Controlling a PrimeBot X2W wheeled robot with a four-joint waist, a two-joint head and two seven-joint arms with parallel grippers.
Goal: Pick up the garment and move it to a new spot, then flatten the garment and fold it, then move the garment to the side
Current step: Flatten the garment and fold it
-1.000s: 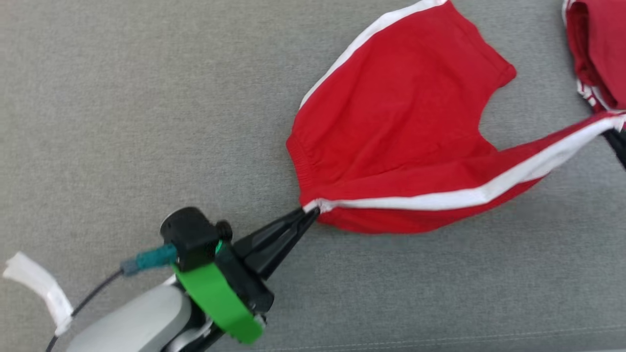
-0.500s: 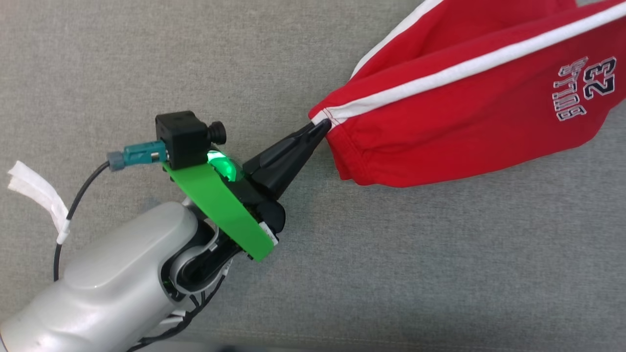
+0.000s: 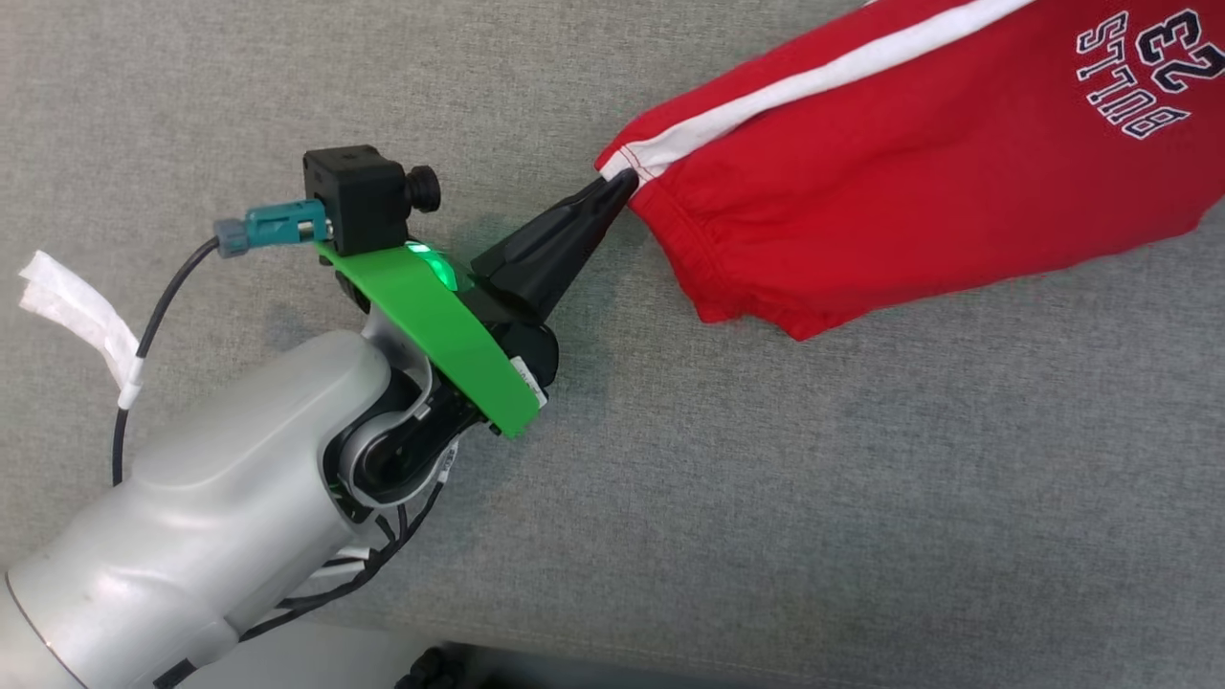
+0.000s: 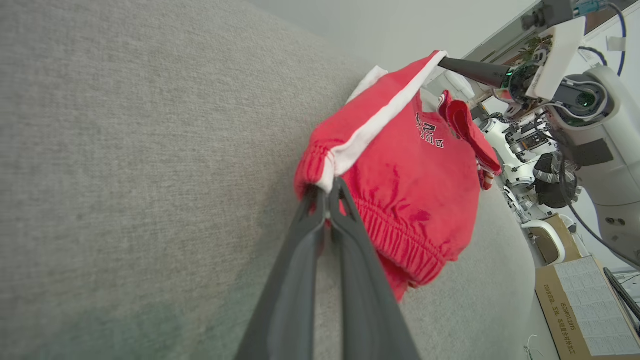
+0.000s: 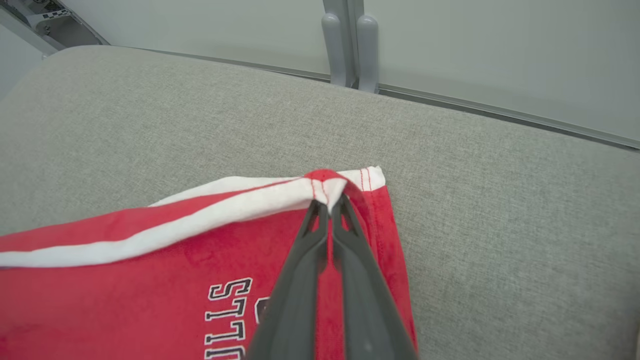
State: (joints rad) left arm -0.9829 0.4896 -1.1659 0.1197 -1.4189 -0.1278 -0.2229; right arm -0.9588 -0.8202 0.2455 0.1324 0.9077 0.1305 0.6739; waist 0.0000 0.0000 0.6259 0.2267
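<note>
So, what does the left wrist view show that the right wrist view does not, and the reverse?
Left wrist view adds the garment's elastic waistband, the right gripper shut on its far corner, and a cardboard box. Right wrist view adds a pale wall and a grey double post. Both share the garment, its white stripe and printed letters, the grey fabric surface, and that arm's own fingers, as on the left gripper, shut on a striped corner.
</note>
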